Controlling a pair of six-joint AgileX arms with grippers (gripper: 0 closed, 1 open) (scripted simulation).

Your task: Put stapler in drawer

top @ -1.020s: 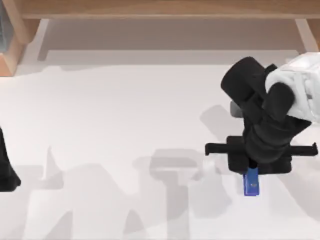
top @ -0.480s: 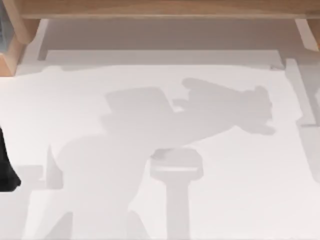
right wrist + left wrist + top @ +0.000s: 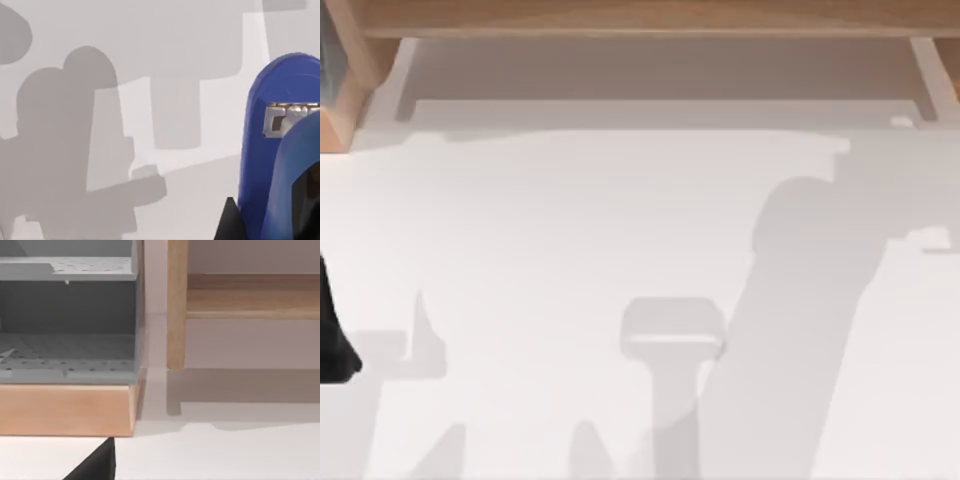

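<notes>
The blue stapler (image 3: 280,150) fills the right wrist view close up above the white table (image 3: 570,230), apparently carried by the right pincer, whose opening cannot be told; next comes bringing it to the wooden drawer unit (image 3: 65,410) at the table's far left corner.

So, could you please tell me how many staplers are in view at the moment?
1. The blue stapler appears close up in the right wrist view, above the white table. Others could lie outside the views.
</notes>
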